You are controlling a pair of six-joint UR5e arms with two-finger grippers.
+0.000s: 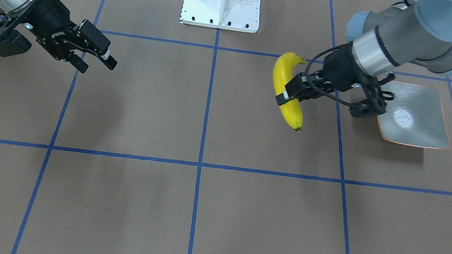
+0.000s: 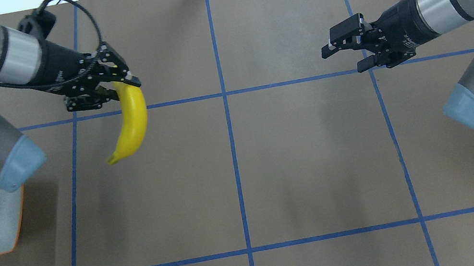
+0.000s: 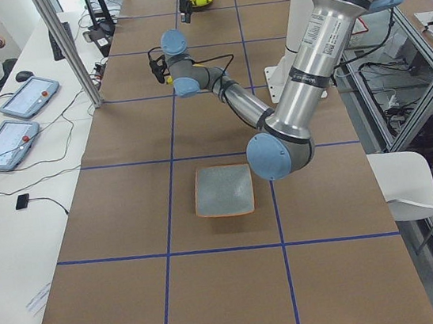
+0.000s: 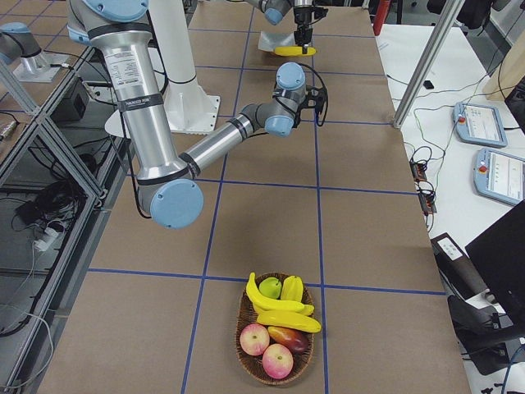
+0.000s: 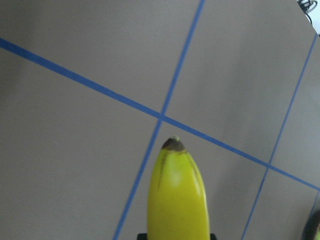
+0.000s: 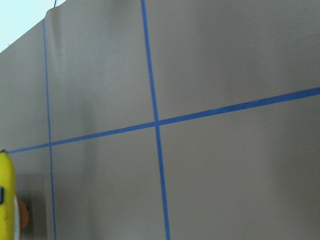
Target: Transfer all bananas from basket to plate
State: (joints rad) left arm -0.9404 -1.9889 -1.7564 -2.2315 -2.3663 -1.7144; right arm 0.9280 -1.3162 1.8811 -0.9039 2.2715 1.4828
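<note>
My left gripper (image 1: 288, 95) has its jaws clamped across one banana (image 1: 283, 70), above the bench (image 1: 195, 212) near the single plate (image 1: 416, 115). Two bananas (image 4: 289, 322) lie in the basket (image 4: 240, 328). Right gripper (image 2: 344, 58) jaws gape wide.

Brown table (image 1: 129, 202) with blue tape grid (image 1: 199, 163); two apples (image 4: 254, 338) beside a mango (image 4: 289, 336).
</note>
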